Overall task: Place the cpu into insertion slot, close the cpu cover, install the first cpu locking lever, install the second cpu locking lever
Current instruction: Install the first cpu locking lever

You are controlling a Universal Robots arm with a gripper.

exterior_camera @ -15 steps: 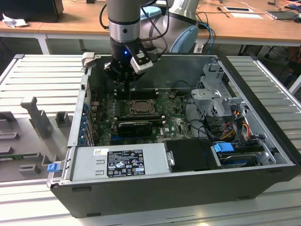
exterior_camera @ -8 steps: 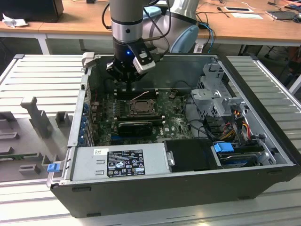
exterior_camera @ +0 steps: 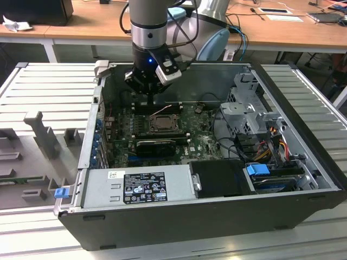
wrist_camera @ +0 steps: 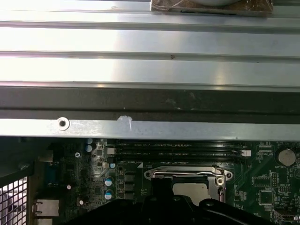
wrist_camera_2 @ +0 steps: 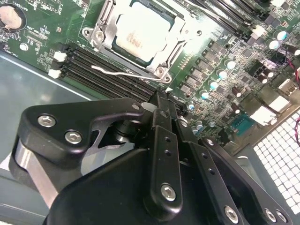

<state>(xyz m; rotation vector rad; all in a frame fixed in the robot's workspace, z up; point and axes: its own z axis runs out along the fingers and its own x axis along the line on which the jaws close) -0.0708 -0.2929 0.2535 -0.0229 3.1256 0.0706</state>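
Note:
The cpu (wrist_camera_2: 140, 35), silvery-grey, lies in the insertion slot (exterior_camera: 161, 122) on the green motherboard. The cpu cover (wrist_camera_2: 107, 28) lies down flat around it, framing its top face. One thin silver locking lever (wrist_camera_2: 115, 71) stands free beside the slot, over the black memory strips; in the exterior view it shows as a pale raised wire (exterior_camera: 164, 109). My gripper (wrist_camera_2: 161, 98) hovers just off the slot's edge near that lever, shut with nothing between its fingers. In the exterior view the gripper (exterior_camera: 150, 103) hangs over the board behind the slot. The first wrist view has the slot (wrist_camera: 187, 176) with the cpu (wrist_camera: 192, 190).
The open computer case (exterior_camera: 179, 216) walls in the board. A black graphics card (exterior_camera: 156, 145) lies in front of the slot, a power supply (exterior_camera: 141, 187) along the near wall, drive cages and cables (exterior_camera: 255, 124) at the exterior view's right. Grey fixtures (exterior_camera: 43, 135) stand outside at its left.

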